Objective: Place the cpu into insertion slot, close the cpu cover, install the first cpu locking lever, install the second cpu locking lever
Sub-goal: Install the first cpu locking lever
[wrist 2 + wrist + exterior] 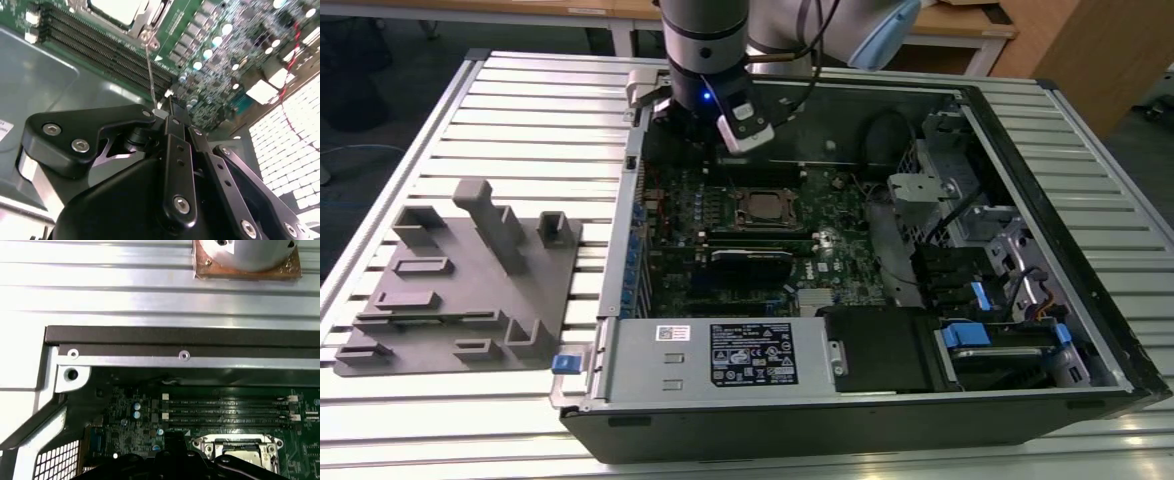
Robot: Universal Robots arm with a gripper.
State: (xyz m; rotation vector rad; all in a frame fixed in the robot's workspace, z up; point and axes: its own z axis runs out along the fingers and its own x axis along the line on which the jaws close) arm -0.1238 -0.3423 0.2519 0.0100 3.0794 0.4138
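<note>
The cpu (761,208) lies in its socket on the motherboard, a dull silvery square (117,7). The shiny cpu cover (145,19) lies down around it, also seen in the first wrist view (240,446). A thin wire locking lever (150,65) stands up from the socket's corner and ends right at my fingertips. My gripper (167,104) is shut, its tips together beside the lever's free end; I cannot tell whether the wire is pinched or only touched. In the exterior view the gripper (720,152) hangs inside the case, just behind the socket.
The open computer case (1067,200) lies on a slatted table. Black memory slots (100,40) run beside the socket. A black card (754,257), a white-labelled power supply (747,355) and blue-tabbed drive bays (974,330) sit nearer the front. A grey parts fixture (467,280) lies at the exterior view's left.
</note>
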